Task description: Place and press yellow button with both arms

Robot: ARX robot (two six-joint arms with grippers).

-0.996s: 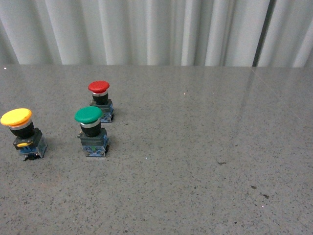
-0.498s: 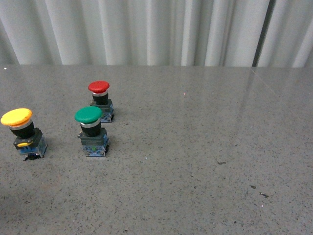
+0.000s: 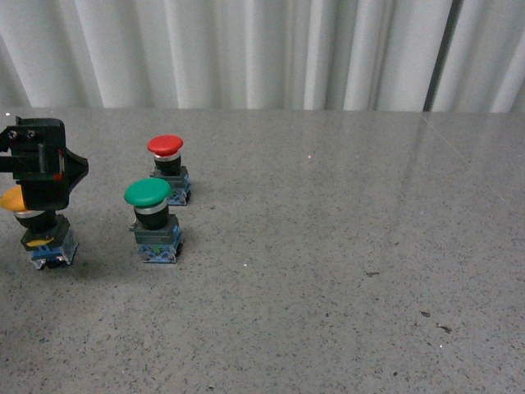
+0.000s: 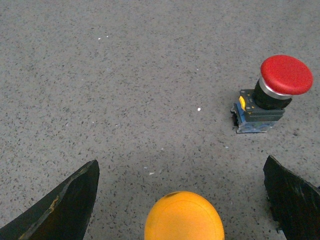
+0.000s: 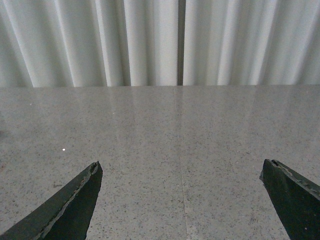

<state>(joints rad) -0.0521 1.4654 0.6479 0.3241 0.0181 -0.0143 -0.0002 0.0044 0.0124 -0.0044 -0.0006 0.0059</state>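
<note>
the green button is standing upright on the grey speckled table, and everything here is being placed from it. the yellow button is sitting to the left of the green button, well apart from it, upright on its bluish base. the left gripper is hanging directly over it, hiding most of the yellow cap in the front view. in the left wrist view the left gripper is holding its jaws spread wide. the yellow button is lying between the two fingers and is touching neither. the red button is standing just behind the green button, a little to its right. it is also showing in the left wrist view, beyond the yellow cap. the right gripper is spreading its jaws wide too, gripping nothing, and is facing bare table and a white curtain. its place relative to the green button cannot be told.
</note>
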